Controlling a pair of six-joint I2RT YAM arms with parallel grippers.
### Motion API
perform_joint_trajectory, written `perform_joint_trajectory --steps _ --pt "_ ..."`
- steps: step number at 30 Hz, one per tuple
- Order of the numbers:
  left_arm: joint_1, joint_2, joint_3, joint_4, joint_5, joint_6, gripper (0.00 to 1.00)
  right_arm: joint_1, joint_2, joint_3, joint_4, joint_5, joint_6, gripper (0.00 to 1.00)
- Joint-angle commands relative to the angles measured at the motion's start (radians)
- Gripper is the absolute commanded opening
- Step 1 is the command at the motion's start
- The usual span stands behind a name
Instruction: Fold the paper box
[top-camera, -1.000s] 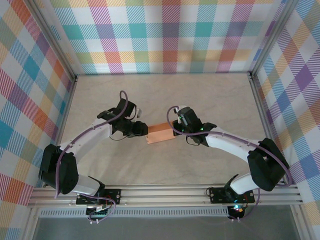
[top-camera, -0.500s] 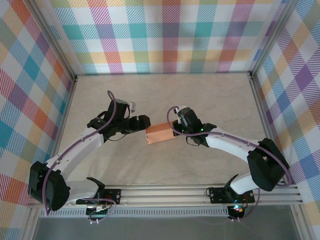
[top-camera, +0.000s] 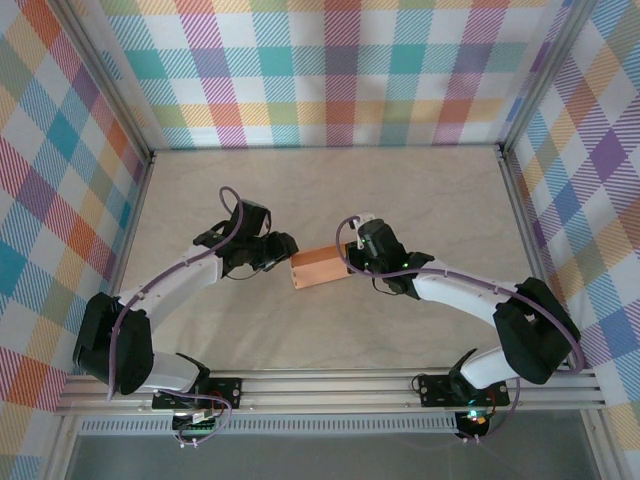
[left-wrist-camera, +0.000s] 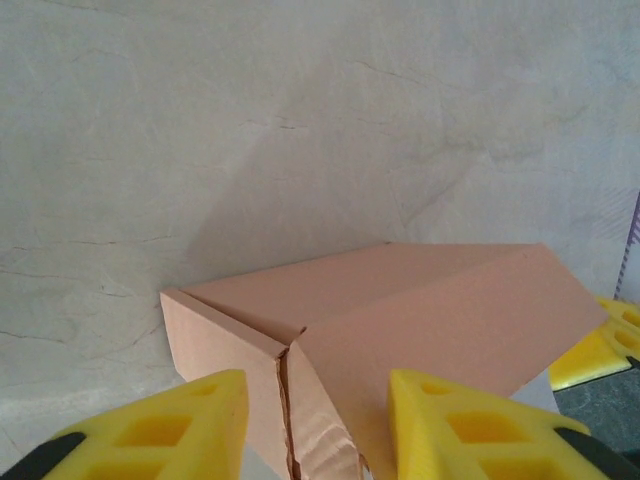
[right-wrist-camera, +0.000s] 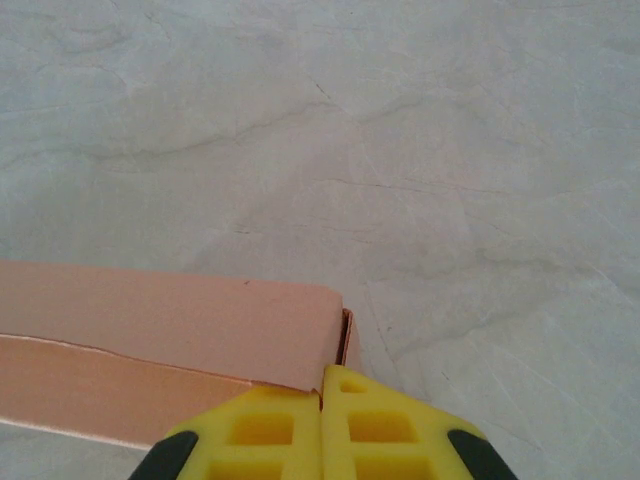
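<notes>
The paper box (top-camera: 318, 266) is a small salmon-orange card box lying mid-table between both arms. In the left wrist view its near end (left-wrist-camera: 300, 400) shows a split seam and a crumpled flap. My left gripper (top-camera: 287, 250) is at the box's left end, open, and that end sits between the yellow fingers (left-wrist-camera: 185, 425). My right gripper (top-camera: 349, 258) is shut, with its fingertips (right-wrist-camera: 322, 385) pressed together against the right end of the box (right-wrist-camera: 200, 320), beside a narrow gap under the lid. Its yellow fingers (left-wrist-camera: 600, 350) also show past the far end of the box.
The pale marbled tabletop (top-camera: 400, 190) stretches around the box. Plaid walls (top-camera: 330, 70) close the back and both sides. An aluminium rail (top-camera: 330, 385) runs along the near edge, where both arm bases are bolted.
The left arm swung out and its jaws spread wide, then it came back to the box's left end with the jaws narrower. The box and right gripper barely moved.
</notes>
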Motion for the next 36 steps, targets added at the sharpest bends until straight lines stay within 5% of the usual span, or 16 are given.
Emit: perform_joint_trajectory --steps 1,16,23,28,36 --pt "-0.005 0.001 -0.034 0.002 -0.002 -0.010 0.38 0.006 -0.011 -0.020 -0.015 -0.022 -0.005 0.10" --pt "-0.006 0.002 -0.073 -0.009 -0.020 -0.008 0.35 0.006 -0.133 -0.100 0.103 -0.042 -0.015 0.60" --pt "-0.010 0.013 -0.069 -0.005 -0.013 0.008 0.35 -0.032 -0.175 -0.095 0.162 -0.178 0.105 0.78" --pt "-0.013 0.013 -0.075 -0.004 -0.017 0.012 0.36 -0.112 -0.045 0.085 -0.070 -0.338 0.273 0.80" --pt "-0.014 0.028 -0.102 0.014 -0.007 0.019 0.36 -0.164 0.063 0.133 -0.130 -0.407 0.403 0.71"
